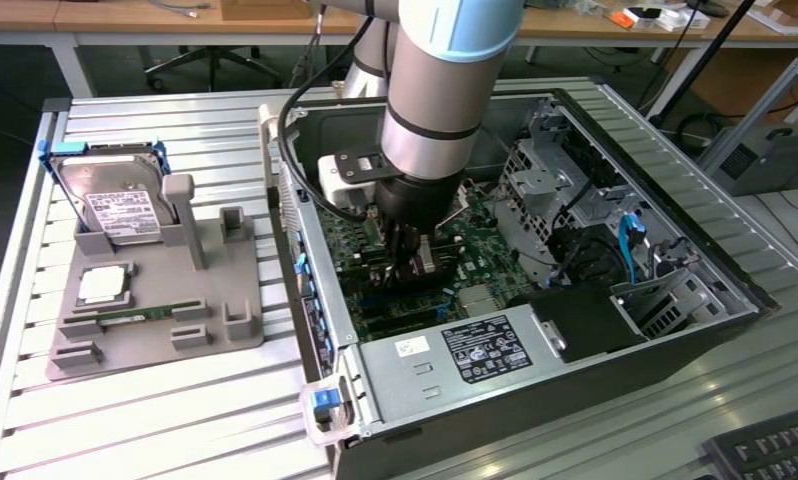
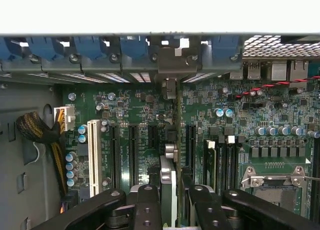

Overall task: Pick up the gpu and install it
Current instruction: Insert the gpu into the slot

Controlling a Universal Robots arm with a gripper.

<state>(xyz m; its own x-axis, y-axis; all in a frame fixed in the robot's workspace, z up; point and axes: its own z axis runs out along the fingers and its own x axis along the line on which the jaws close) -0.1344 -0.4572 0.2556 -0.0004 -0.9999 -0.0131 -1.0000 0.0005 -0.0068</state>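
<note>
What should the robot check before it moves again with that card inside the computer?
1. Card held: ok. The claw is shut on the gpu, which stands on edge between its fingers.
2. Card over the board: ok. It hangs above the green motherboard, in among the black slots.
3. Card pushed fully into a slot: cannot tell; its lower edge is hidden.
4. Metal bracket at the case's rear wall: ok, it sits up against the wall.
5. Arm inside the open computer case: ok.
6. Hard drive out of the way: ok, on the grey holder beside the case.

Hard drive (image 1: 116,205) on grey holder (image 1: 232,315), keyboard (image 1: 773,450), power supply (image 1: 473,355)
</note>
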